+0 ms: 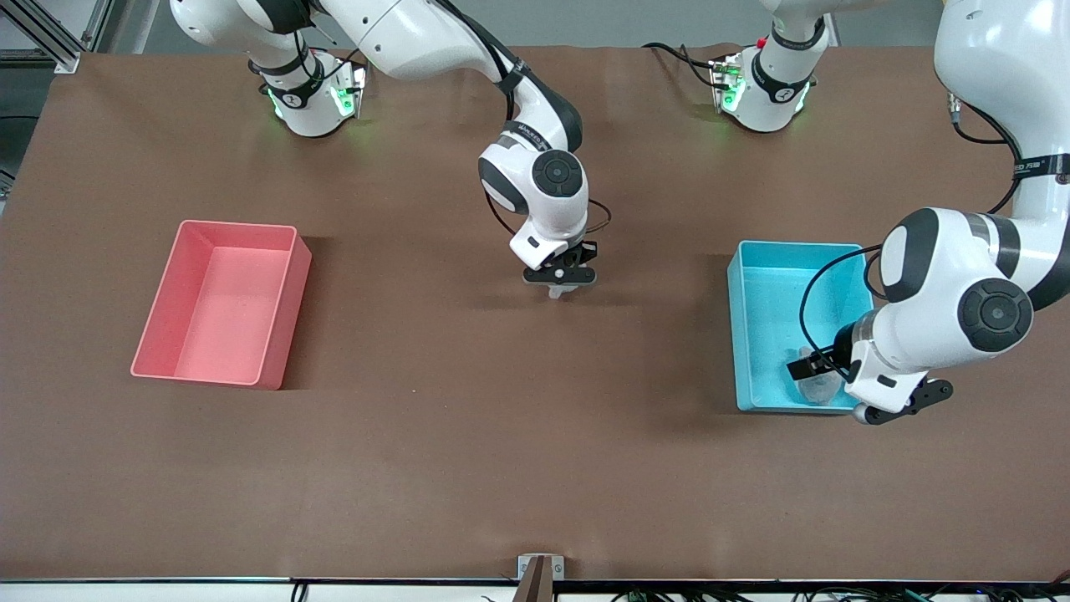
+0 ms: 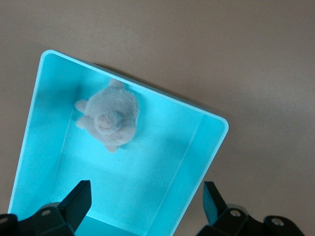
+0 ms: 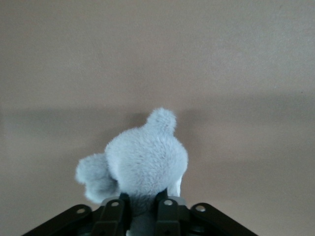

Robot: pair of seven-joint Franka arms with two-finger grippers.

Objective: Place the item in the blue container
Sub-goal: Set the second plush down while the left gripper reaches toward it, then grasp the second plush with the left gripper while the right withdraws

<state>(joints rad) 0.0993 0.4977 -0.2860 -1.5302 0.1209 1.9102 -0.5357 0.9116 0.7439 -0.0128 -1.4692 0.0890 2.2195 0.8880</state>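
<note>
left end effector (image 1: 823, 393) hangs spread wide and empty over the blue container (image 1: 752, 334), one plush toy (image 2: 109, 120) already inside. right end effector (image 1: 560, 288) pinches a second grey plush (image 3: 140, 164) at mid-surface; loosening early would drop it short.

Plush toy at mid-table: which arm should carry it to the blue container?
Left. The right gripper is opening to set the grey plush toy down at mid-table. The left gripper hangs open over the blue container, which already holds another plush.

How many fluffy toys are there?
2. One plush toy lies in the blue container, under the open left hand; another plush toy is between the right hand's fingers at mid-table.
</note>
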